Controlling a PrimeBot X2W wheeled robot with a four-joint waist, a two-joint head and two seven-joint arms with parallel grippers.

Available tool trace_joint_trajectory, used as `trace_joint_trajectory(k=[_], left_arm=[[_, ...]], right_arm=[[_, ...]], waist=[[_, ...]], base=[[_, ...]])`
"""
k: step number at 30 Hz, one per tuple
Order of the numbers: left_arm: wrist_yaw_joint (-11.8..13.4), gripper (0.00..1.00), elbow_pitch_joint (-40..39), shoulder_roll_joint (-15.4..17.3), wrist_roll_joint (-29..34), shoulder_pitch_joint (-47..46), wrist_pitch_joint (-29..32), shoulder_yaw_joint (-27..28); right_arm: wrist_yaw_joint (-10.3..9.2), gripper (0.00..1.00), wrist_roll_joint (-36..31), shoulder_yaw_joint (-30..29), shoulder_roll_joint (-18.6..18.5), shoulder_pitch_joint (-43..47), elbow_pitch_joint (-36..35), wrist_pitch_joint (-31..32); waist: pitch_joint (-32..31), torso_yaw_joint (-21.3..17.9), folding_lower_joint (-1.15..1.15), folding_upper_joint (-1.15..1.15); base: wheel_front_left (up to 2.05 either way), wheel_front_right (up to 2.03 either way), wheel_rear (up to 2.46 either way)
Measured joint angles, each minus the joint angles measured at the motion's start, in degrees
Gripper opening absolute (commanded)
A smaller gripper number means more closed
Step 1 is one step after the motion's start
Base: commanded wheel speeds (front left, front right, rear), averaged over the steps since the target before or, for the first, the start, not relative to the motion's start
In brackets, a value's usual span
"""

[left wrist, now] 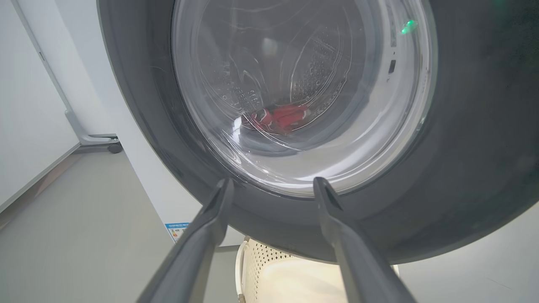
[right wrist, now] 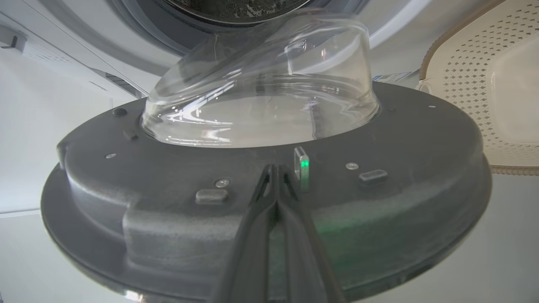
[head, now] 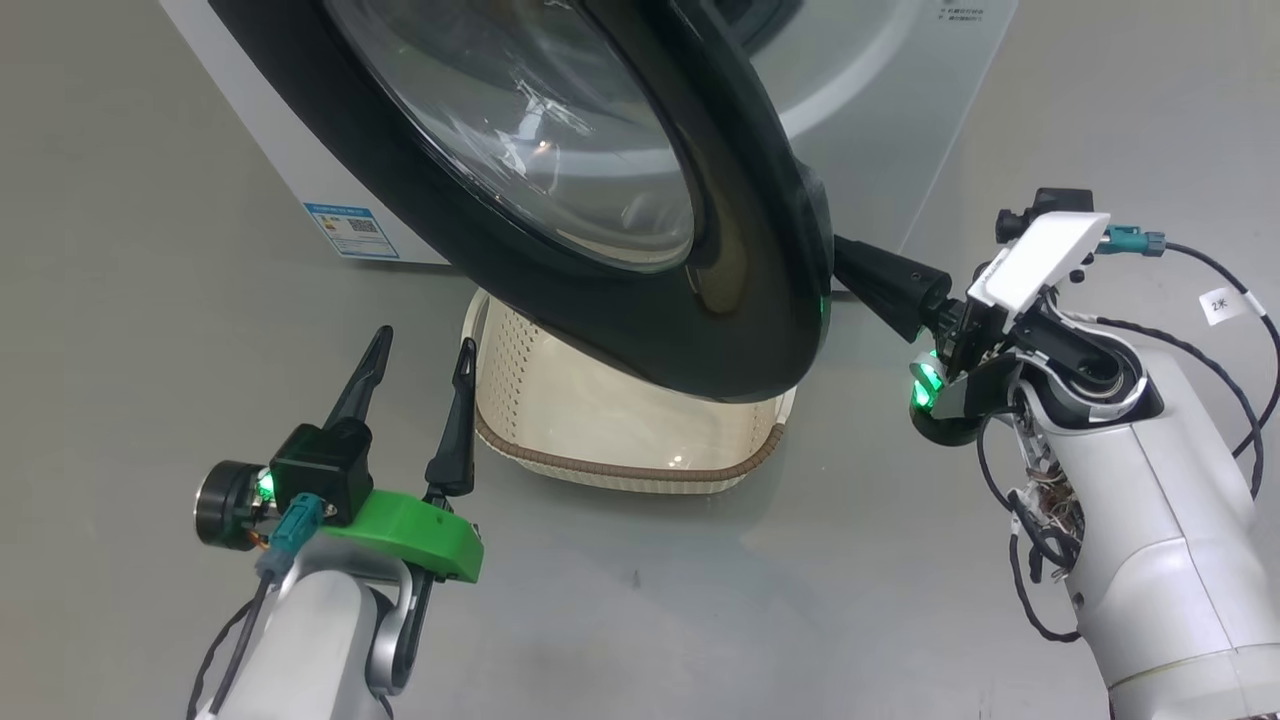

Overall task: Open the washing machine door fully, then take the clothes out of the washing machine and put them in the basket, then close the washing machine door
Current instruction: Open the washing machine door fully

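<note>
The washing machine door (head: 760, 300), a glossy black ring around a bulging glass bowl (right wrist: 261, 92), stands partly swung out from the white washing machine (head: 880, 100). My right gripper (head: 850, 262) is shut with nothing in it, its tips against the door's inner face (right wrist: 168, 176) beside the latch (right wrist: 301, 162). On the door's outer side my left gripper (head: 422, 350) is open and empty, apart from the door. Through the glass, the red clothes (left wrist: 280, 118) lie in the drum. The cream basket (head: 620, 465) sits on the floor, partly under the door.
Grey floor (head: 120, 350) spreads left and in front of the machine. A blue label (head: 352, 230) marks the machine's lower front corner. A wheeled stand foot (left wrist: 99, 142) rests by the white wall left of the machine. Loose cables (head: 1240, 330) hang off my right arm.
</note>
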Motion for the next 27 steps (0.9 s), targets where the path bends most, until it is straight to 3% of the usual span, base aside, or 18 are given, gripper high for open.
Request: trace_joint_trajectory(k=[27], left_arm=[[-0.4,1.0,1.5,0.1,-0.8,4.0,0.0,-1.4]], right_arm=[[0.0,0.0,8.4,11.1,0.3,9.1,-4.4,-0.3]], waist=[[-7.7,2.2,0.0,0.0]], base=[[0.0,0.0,0.0]])
